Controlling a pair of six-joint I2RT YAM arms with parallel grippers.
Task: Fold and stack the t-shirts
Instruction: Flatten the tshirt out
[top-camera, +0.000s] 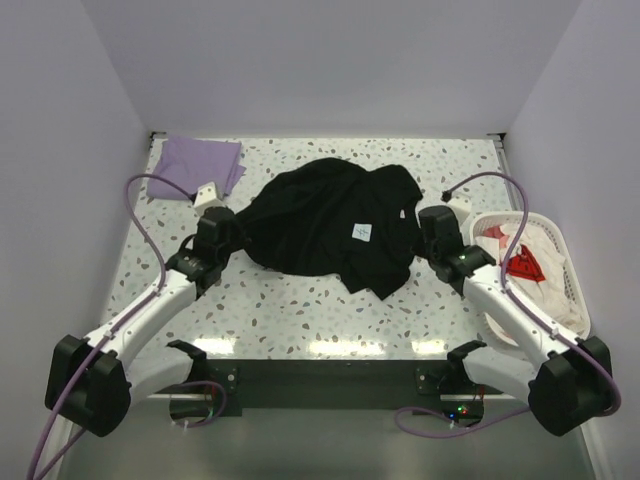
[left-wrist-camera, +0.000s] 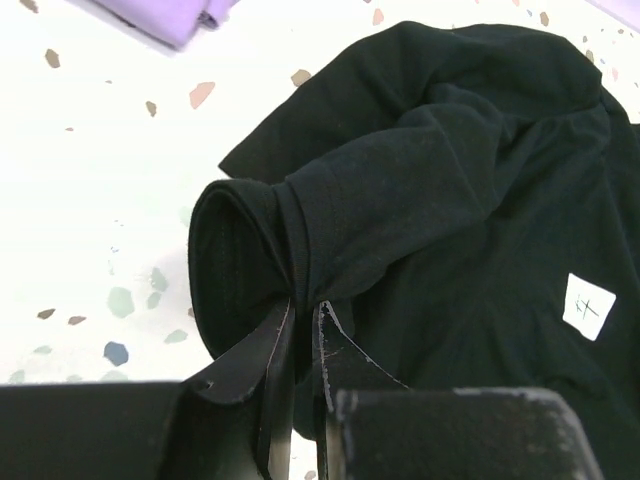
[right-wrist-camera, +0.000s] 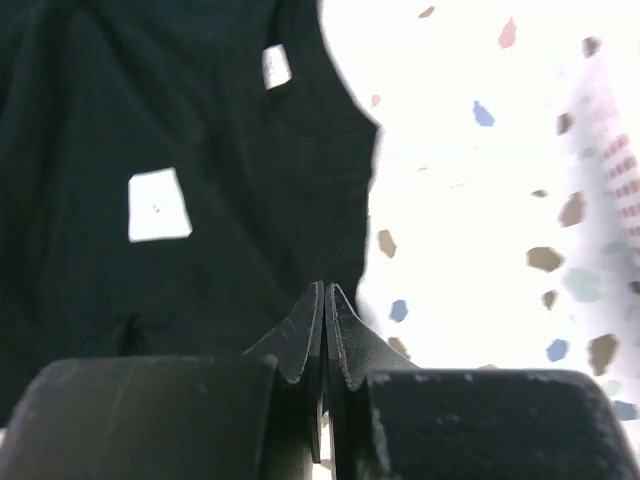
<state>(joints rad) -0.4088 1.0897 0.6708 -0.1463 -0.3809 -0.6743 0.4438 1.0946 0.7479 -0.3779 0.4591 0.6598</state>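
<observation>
The black t-shirt (top-camera: 320, 225) lies crumpled in the middle of the speckled table, a white label (top-camera: 362, 232) facing up. My left gripper (top-camera: 230, 222) is at its left edge. In the left wrist view this gripper (left-wrist-camera: 305, 305) is shut on a bunched fold of the black t-shirt (left-wrist-camera: 450, 150). My right gripper (top-camera: 425, 222) is at the shirt's right edge. There the right gripper (right-wrist-camera: 326, 288) has its jaws pressed together on nothing, above the edge of the black t-shirt (right-wrist-camera: 200, 100). The lavender t-shirt (top-camera: 195, 165) lies folded at the back left corner.
A white plastic basket (top-camera: 575, 290) stands at the right edge, holding white and pink garments and a red one (top-camera: 522, 265). White walls enclose the table on three sides. A corner of the lavender t-shirt (left-wrist-camera: 170, 18) shows at the top of the left wrist view.
</observation>
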